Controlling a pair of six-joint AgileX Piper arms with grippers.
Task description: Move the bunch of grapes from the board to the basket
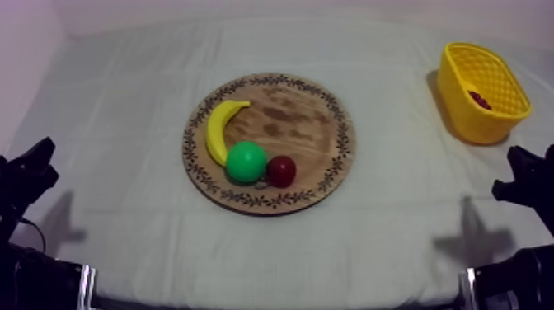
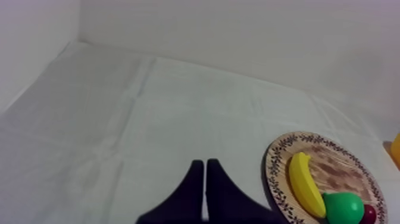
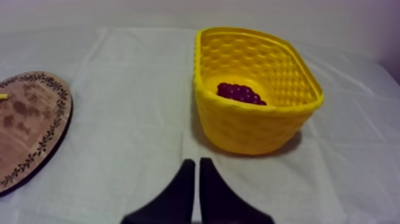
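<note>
The dark purple bunch of grapes (image 3: 240,93) lies inside the yellow basket (image 3: 256,128), which stands at the table's far right (image 1: 486,115); a bit of the grapes (image 1: 480,100) shows over its rim. The round wooden board (image 1: 301,124) in the middle carries a banana (image 1: 219,128), a green pear (image 1: 246,162) and a small red fruit (image 1: 281,171). My left gripper (image 2: 205,170) is shut on nothing over bare cloth, left of the board (image 2: 333,164). My right gripper (image 3: 197,167) is shut on nothing too, a short way in front of the basket.
Both arms are at the table's sides, left (image 1: 25,177) and right (image 1: 528,177). Grey-white cloth lies open all round the board. A pale wall runs behind the table.
</note>
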